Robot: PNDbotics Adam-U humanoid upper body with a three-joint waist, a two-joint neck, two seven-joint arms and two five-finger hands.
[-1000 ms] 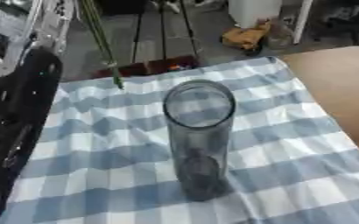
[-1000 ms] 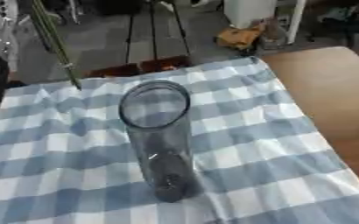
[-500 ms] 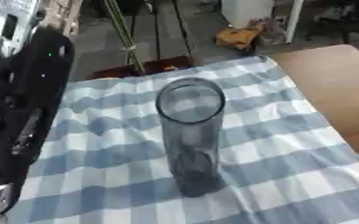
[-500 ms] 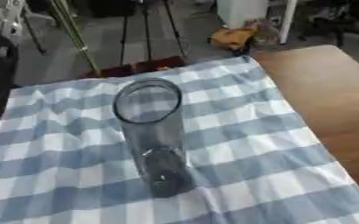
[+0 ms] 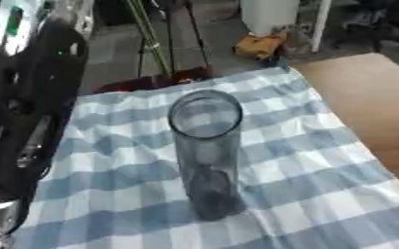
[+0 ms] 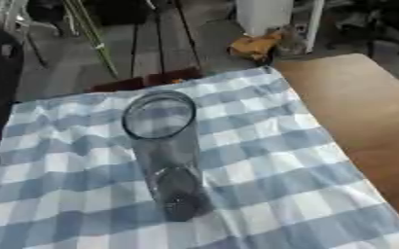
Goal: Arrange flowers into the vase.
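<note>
Step in hand: bringing stems. The vase (image 5: 206, 151) stands empty at frame centre; green stems (image 5: 148, 34) hang upper left. Left hand is closed. Next: lower stems into the vase mouth.

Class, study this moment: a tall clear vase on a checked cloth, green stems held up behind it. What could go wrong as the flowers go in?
1. The glass vase is tall and narrow, and stands on a wrinkled checked cloth; a sideways knock from the stems could tip it.
2. The green stems are above and behind the vase mouth, so they could miss the opening.
3. The left arm looms close beside the vase and might brush it.
</note>
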